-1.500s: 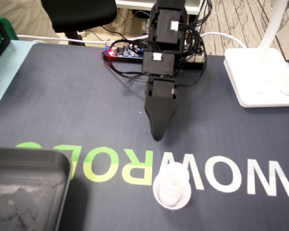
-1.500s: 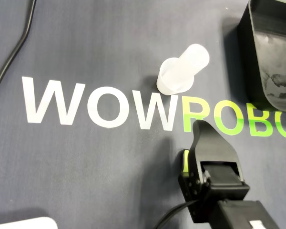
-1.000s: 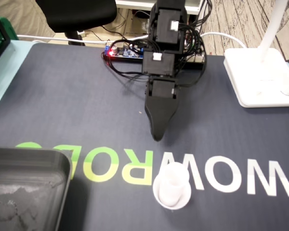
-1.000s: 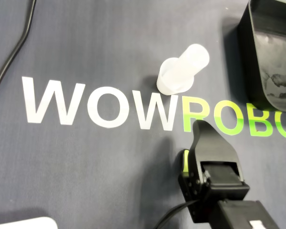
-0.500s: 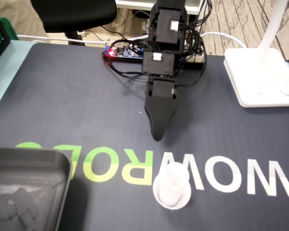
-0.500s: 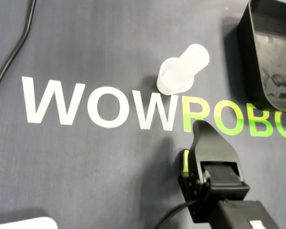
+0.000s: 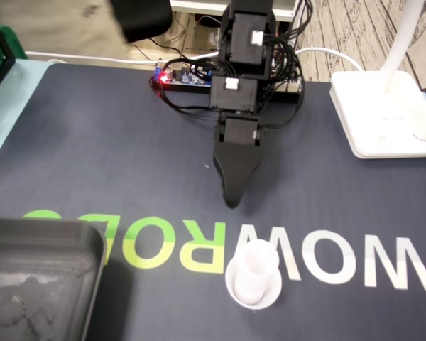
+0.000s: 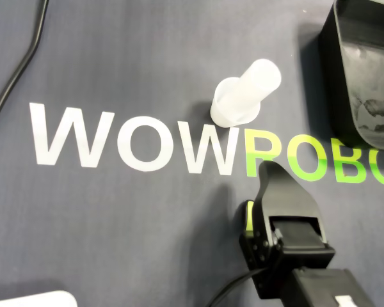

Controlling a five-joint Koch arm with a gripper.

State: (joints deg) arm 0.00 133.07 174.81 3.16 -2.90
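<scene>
Status: reach phase, nothing gripped yet.

- Surface: dark mat (image 7: 92, 142) with WOWROBO lettering. Nothing stands between me and the target.
- Black tray (image 7: 42, 234) sits at the mat's near-left corner in the fixed view, top right in the overhead view (image 8: 336, 70). My guess is it's the drop-off, and it's well apart from the target.
- White lamp base (image 7: 380, 114) is at the far right, out of my path.
- My claw (image 7: 231, 201) hangs nose-down near the mat, just short of the lettering and holding nothing. Only one black tip shows from either camera (image 8: 267, 169), so I cannot tell whether the jaws are spread or pressed together.
- Target: white plastic cup (image 7: 253, 273), upright on the mat where the white W meets the green R. It is near my tip but clearly apart, slightly off to one side in the overhead view (image 8: 243, 96).

Next move, as I read it: spread the jaws wide, push forward across the letters and correct sideways to centre on the cup. Then come in low enough to straddle its body and pinch gently. It's tall, light and easy to tip, so I don't want to nudge it with one jaw first.
</scene>
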